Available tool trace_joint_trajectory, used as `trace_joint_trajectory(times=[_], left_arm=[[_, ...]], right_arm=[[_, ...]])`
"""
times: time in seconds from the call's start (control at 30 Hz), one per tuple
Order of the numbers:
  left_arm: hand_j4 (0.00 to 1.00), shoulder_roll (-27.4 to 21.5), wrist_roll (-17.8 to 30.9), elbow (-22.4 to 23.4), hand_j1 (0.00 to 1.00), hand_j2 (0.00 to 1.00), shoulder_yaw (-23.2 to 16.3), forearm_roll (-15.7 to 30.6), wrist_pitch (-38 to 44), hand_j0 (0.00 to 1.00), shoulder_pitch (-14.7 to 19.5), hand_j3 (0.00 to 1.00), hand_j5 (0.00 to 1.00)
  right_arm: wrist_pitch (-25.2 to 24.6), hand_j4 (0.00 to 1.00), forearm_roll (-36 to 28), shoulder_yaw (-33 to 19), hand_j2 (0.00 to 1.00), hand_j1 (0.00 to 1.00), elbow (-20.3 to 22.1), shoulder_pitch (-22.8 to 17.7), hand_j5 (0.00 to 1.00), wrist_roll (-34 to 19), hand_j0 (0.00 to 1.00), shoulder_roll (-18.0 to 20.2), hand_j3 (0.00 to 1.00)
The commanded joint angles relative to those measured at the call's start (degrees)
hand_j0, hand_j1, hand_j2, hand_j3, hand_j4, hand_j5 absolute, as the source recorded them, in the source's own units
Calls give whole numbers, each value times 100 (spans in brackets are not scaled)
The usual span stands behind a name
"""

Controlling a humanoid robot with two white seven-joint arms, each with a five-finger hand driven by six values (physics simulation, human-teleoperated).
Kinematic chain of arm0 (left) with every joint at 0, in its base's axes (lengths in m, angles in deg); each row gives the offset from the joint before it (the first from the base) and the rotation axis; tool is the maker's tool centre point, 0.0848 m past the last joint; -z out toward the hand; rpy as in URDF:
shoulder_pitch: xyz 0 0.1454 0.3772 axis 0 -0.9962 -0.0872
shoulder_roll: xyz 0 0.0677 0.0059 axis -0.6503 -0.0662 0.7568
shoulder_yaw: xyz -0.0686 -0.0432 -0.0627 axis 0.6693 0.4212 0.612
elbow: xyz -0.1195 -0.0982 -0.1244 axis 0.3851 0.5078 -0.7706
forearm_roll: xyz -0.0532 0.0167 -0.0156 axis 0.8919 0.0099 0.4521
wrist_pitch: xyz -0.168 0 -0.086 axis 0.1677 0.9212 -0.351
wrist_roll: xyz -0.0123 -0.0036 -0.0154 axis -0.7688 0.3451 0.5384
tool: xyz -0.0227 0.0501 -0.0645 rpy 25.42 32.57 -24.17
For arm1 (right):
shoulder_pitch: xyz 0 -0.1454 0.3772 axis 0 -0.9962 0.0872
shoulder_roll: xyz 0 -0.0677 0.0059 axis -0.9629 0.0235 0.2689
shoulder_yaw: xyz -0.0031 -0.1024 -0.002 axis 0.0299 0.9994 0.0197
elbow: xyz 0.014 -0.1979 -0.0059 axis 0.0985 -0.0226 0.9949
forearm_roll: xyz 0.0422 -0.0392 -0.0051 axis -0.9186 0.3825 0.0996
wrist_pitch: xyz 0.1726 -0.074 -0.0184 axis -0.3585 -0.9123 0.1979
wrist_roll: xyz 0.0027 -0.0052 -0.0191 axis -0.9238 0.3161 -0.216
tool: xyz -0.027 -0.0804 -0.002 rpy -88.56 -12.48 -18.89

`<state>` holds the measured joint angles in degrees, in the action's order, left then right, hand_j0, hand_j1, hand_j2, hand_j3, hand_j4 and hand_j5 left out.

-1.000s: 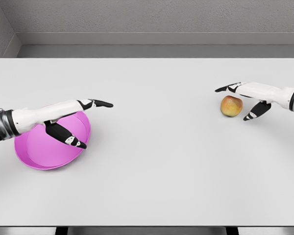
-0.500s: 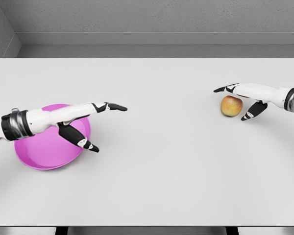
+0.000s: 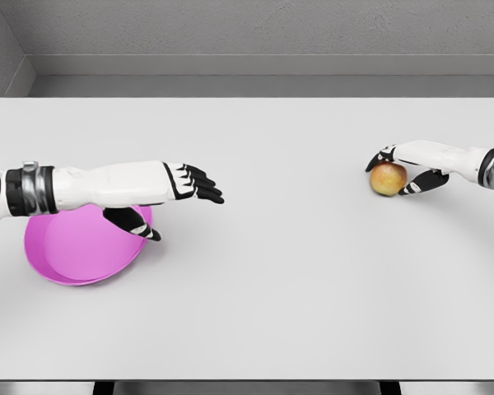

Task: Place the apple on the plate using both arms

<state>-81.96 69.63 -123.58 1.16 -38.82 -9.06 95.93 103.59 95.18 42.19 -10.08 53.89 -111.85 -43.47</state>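
A yellow-red apple (image 3: 388,178) sits on the white table at the right. My right hand (image 3: 399,171) is curled around it from above and behind, with the thumb at its lower right. The pink plate (image 3: 74,255) lies at the left of the table. My left hand (image 3: 181,197) hovers over the plate's right rim with its fingers stretched out to the right and its thumb hanging down beside the rim, holding nothing.
The white table (image 3: 263,271) spans the view, with a grey wall behind it and its front edge near the bottom of the picture.
My right hand's fingers have closed down onto the apple. My left forearm has rotated and lifted slightly over the plate, with the hand reaching a bit further right.
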Motion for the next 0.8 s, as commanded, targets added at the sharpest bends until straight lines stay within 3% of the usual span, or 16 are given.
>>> trace_joint_trajectory(times=[0.0,0.1,0.2,0.27,0.33,0.4,0.53,0.63,0.7,0.73,0.77], left_arm=[[100,-6,0,-5,100,100,9,-6,9,100,0,100,100],[100,-164,-9,-5,100,100,27,-15,9,100,229,100,100],[100,-234,0,-5,100,100,36,-41,9,100,246,100,100],[100,-234,0,-5,100,100,36,-41,9,100,246,100,100],[100,-234,0,-5,100,100,36,-41,9,100,238,100,100],[100,-234,0,-5,100,100,36,-67,9,100,238,100,100],[100,-225,0,4,100,100,27,-120,9,100,238,100,100],[100,-225,0,13,100,100,27,-129,9,100,238,100,100],[100,-217,0,13,100,100,27,-138,9,100,229,100,100],[100,-217,0,13,100,100,27,-138,9,100,229,100,100],[100,-217,0,21,100,100,27,-138,9,100,229,100,100]], right_arm=[[45,63,-30,-2,63,63,4,0,63,-2,63,9,63],[151,58,-48,-11,58,58,4,0,58,-2,58,0,58],[285,58,-180,-20,58,58,39,9,58,-2,58,0,58],[285,58,-680,-2,58,58,101,0,58,-2,58,-9,58],[285,58,-1296,489,58,58,540,105,58,-2,58,-26,58],[285,58,-1366,973,58,58,918,264,58,-2,58,-254,58],[285,58,-1366,1527,58,58,918,580,58,-2,58,-800,58],[285,59,-1358,1527,59,59,909,571,59,-2,59,-791,59],[285,68,-1358,1395,68,68,866,536,68,-2,68,-747,68],[285,100,-1358,939,100,100,778,405,100,-2,100,-589,100],[285,100,-1358,649,100,100,751,299,100,-2,100,-492,100]])
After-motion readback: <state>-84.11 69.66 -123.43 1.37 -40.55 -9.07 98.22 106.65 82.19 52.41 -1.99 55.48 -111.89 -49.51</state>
